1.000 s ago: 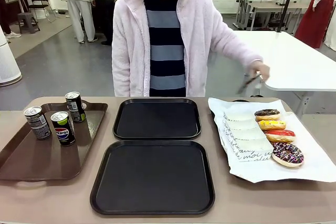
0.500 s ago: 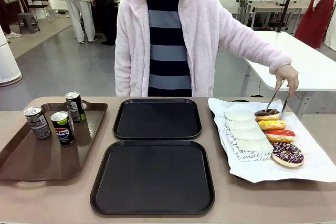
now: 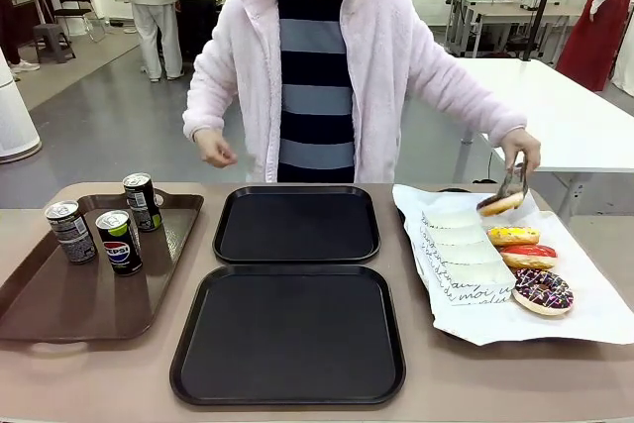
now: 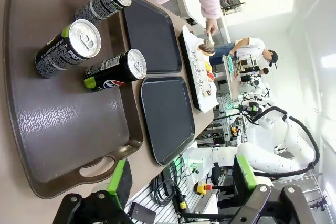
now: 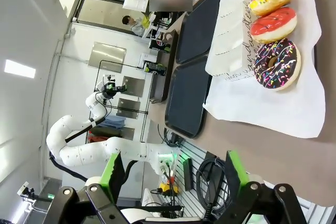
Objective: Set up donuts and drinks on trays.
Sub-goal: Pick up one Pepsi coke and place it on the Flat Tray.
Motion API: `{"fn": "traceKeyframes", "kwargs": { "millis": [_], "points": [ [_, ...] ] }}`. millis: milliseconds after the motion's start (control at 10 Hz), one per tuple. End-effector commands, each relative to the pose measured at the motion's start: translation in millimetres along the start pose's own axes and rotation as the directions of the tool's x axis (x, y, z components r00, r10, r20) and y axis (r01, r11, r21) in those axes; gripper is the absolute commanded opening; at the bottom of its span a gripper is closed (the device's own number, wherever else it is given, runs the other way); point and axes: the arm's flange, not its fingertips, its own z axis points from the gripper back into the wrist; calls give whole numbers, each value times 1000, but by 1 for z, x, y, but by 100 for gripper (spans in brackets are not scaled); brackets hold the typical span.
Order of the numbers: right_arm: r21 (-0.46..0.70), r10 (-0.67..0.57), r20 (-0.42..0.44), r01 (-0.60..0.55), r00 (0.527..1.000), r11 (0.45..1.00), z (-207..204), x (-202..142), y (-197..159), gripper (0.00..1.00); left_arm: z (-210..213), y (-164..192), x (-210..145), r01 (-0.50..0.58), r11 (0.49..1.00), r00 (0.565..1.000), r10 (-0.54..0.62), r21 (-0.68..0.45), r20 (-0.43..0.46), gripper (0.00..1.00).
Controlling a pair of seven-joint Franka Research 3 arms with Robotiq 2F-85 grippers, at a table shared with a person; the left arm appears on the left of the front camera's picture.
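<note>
In the front view, a person's hand (image 3: 522, 149) holds tongs (image 3: 512, 183) clamped on a chocolate donut (image 3: 500, 203). It is raised just clear of the white paper (image 3: 594, 314) near the far right corner of the surface (image 3: 119, 373). The far black tray (image 3: 297, 230) lies bare just to its left, so that hand is much the nearest to the drop. Three donuts (image 3: 528, 256) lie in a row on the paper along the right edge, and three cans (image 3: 119, 242) stand upright on the brown tray (image 3: 59, 304) at the left edge. In the left wrist view, the left end effector (image 4: 181, 179) has its fingers wide apart on nothing — the cans are ahead, well apart from it. In the right wrist view, the right end effector (image 5: 173, 174) is likewise spread and empty — the sprinkled donut (image 5: 277, 64) lies ahead and off to one side, beside the near black tray (image 5: 184, 100).
</note>
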Motion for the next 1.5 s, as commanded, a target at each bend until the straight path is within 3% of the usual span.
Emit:
{"fn": "traceKeyframes", "kwargs": {
  "millis": [0, 600, 800, 900, 1000, 1100, 1300, 1400],
  "points": [
    [20, 16, 18, -17, 1000, 1000, 1, 1, 0, 100, 0, 0, -1, 7, 1000, 1000, -7, -11, 8, 100],
    [20, 16, 18, -17, 1000, 1000, 1, 1, 0, 100, 0, 0, 0, 0, 1000, 1000, 0, 0, 0, 100],
    [20, 16, 18, -17, 1000, 1000, 1, 1, 0, 100, -6, -16, 17, -14, 995, 999, 17, 101, -32, 100],
    [20, 16, 18, -17, 1000, 1000, 1, 1, 0, 100, -15, -33, 35, -27, 979, 997, 40, 203, -59, 100],
    [20, 16, 18, -17, 1000, 1000, 1, 1, 0, 100, -30, -49, 58, -40, 949, 992, 75, 314, -102, 100],
    [20, 16, 18, -17, 1000, 1000, 1, 1, 0, 100, -55, -62, 82, -45, 881, 971, 150, 472, -187, 100],
    [20, 16, 18, -17, 1000, 1000, 1, 1, 0, 100, -107, -93, 107, 18, 755, 954, 182, 656, -237, 100],
    [20, 16, 18, -17, 1000, 1000, 1, 1, 0, 100, -138, -110, 112, 53, 654, 971, 144, 755, -193, 100]
  ]
}}
